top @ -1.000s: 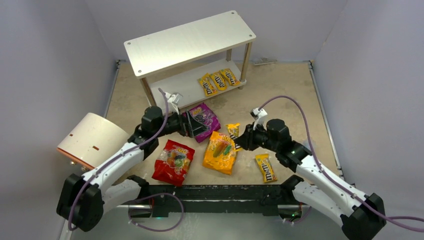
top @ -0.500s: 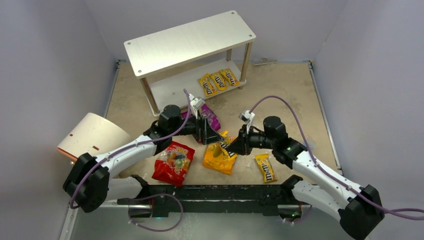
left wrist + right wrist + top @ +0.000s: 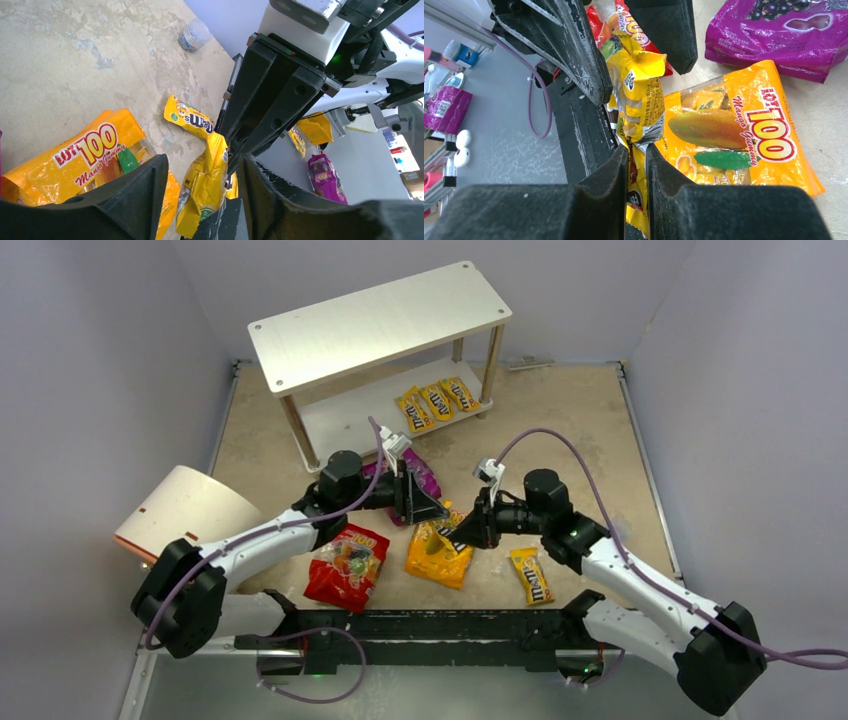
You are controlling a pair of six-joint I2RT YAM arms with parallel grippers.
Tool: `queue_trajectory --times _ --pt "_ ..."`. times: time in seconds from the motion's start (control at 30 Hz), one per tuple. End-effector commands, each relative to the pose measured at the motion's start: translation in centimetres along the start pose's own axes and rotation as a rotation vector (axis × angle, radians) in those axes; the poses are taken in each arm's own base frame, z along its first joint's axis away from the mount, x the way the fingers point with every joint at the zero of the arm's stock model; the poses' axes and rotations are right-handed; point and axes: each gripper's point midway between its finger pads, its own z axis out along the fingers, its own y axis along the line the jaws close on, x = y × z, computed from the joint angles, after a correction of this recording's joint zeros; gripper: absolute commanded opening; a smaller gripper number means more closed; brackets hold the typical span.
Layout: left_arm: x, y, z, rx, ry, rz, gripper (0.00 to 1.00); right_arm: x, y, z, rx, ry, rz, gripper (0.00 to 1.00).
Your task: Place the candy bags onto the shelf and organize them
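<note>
Right gripper (image 3: 636, 150) pinches a yellow packet (image 3: 640, 95), left gripper (image 3: 437, 508) spread around it; three packets (image 3: 437, 400) on the shelf (image 3: 380, 320), pouches (image 3: 438, 558) and loose packet (image 3: 531, 576) not yet.

Both arms reach inward, nose to nose. The right claw (image 3: 636, 155) pinches a yellow M&M's packet (image 3: 640, 95); the left claw (image 3: 202, 172) straddles it, jaws apart.
</note>
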Motion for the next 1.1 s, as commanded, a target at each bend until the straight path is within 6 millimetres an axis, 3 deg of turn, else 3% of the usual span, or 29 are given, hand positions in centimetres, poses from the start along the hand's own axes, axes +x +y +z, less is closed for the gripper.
queue_trajectory --times 0.0,0.17,0.3,0.43,0.47,0.5,0.53,1.07 --pt "-0.9 -1.3 0.3 0.063 -0.041 0.005 0.51 -2.3 1.1 0.0 -0.039 -0.044 -0.077 0.15" --pt "-0.6 -1.6 0.2 0.079 -0.027 0.013 0.47 -2.5 1.0 0.0 -0.027 -0.049 -0.081 0.15" --pt "-0.4 -1.7 0.1 0.078 -0.018 0.028 0.31 -2.7 1.0 0.0 -0.024 -0.052 -0.084 0.15" --pt "-0.1 -1.6 0.0 0.067 -0.001 0.054 0.30 -2.9 1.2 -0.1 -0.029 -0.054 -0.088 0.15" --pt "-0.2 -1.5 0.0 0.062 -0.001 0.065 0.20 -2.9 1.2 -0.1 -0.029 -0.054 -0.088 0.15" --pt "-0.3 -1.4 0.0 0.049 -0.005 0.068 0.04 -2.9 1.2 -0.1 -0.029 -0.052 -0.089 0.15" --pt "-0.3 -1.2 -0.1 0.033 -0.004 0.067 0.00 -2.8 1.2 -0.1 -0.031 -0.052 -0.088 0.15" --pt "-6.0 0.7 -3.3 -0.281 -0.277 0.065 0.00 0.2 1.9 -0.6 -0.075 0.002 -0.020 0.15"
